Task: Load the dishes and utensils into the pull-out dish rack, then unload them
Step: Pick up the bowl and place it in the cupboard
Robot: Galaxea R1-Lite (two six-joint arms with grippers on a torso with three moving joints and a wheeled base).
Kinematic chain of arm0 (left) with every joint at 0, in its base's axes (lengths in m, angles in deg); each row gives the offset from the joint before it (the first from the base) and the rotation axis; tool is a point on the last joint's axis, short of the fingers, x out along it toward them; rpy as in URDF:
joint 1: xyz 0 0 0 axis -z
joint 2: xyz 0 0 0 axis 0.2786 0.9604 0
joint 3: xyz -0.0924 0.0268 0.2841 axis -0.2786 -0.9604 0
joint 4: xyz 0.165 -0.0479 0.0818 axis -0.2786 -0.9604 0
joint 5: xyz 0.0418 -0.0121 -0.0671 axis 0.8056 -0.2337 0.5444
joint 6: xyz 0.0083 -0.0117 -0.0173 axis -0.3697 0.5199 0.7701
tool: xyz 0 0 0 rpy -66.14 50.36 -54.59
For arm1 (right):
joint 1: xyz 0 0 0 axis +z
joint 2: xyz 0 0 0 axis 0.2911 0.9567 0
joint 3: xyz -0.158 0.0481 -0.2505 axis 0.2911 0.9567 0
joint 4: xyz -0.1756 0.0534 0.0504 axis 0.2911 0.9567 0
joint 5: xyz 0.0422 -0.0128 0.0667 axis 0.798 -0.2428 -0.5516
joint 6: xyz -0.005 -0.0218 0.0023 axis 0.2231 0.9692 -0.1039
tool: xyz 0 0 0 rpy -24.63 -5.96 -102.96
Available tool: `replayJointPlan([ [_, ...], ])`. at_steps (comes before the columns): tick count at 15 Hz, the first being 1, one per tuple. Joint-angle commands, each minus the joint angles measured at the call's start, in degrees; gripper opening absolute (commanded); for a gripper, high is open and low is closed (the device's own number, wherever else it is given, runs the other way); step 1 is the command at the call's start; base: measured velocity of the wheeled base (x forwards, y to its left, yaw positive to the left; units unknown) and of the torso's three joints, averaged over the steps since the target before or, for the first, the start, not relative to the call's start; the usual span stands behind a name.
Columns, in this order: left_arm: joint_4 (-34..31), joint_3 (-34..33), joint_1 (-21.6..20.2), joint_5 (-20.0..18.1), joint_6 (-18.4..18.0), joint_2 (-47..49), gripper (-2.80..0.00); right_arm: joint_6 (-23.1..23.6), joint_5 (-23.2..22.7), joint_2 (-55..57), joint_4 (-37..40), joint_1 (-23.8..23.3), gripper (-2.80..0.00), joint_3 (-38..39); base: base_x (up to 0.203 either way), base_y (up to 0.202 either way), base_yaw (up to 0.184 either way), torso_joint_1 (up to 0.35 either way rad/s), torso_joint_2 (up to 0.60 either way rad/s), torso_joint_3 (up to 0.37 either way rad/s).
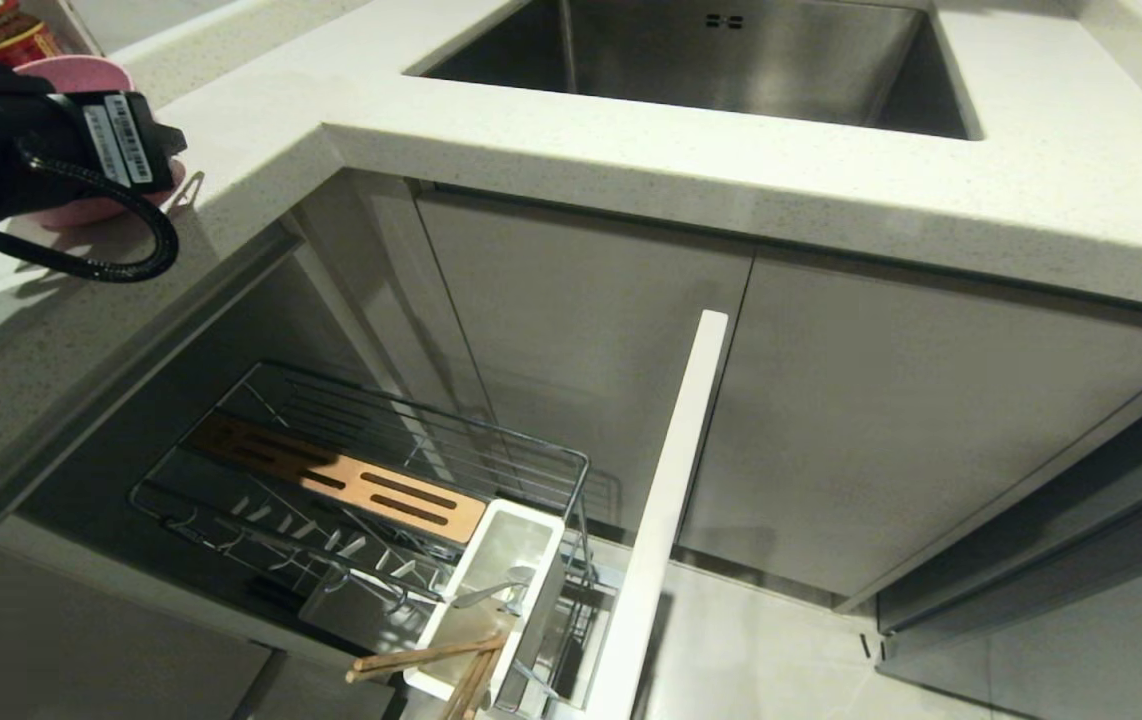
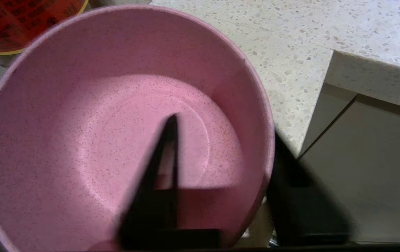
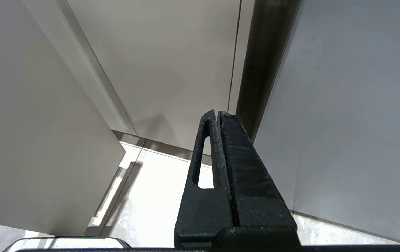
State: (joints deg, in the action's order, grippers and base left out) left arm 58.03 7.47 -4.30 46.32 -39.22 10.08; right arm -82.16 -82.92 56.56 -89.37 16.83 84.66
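Pink bowl (image 2: 81, 140) w/ red jar (image 2: 25, 24) just behind

Left pincer (image 2: 221, 182) straddling rim, right pincer (image 3: 217, 115) closed

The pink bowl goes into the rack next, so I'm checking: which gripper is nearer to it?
Left. The left gripper straddles the pink bowl's rim on the counter, one jaw inside, one outside. The right gripper hangs shut by the cabinet fronts, away from it.

A speckled white countertop (image 1: 631, 150) is carrying a pink bowl (image 2: 116, 122) near its inner corner, with a red-labelled jar (image 2: 21, 24) sitting just behind the bowl.
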Motion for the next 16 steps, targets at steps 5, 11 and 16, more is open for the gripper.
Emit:
replayJointPlan([
  [5,0.1,-0.3,0.2,0.1,0.0,-1.3,-2.8,0.0,0.0,0.0,0.0,0.0,-2.8,1.5,0.0,0.0,0.0,0.0,0.0,0.0],
  [11,0.9,-0.5,1.1,-0.4,2.3,-7.1,-2.8,0.0,0.0,0.0,0.0,0.0,-2.8,1.5,0.0,0.0,0.0,0.0,0.0,0.0],
  [16,8.5,2.5,8.2,0.7,3.7,-12.2,-2.8,0.0,0.0,0.0,0.0,0.0,-2.8,1.5,0.0,0.0,0.0,0.0,0.0,0.0],
])
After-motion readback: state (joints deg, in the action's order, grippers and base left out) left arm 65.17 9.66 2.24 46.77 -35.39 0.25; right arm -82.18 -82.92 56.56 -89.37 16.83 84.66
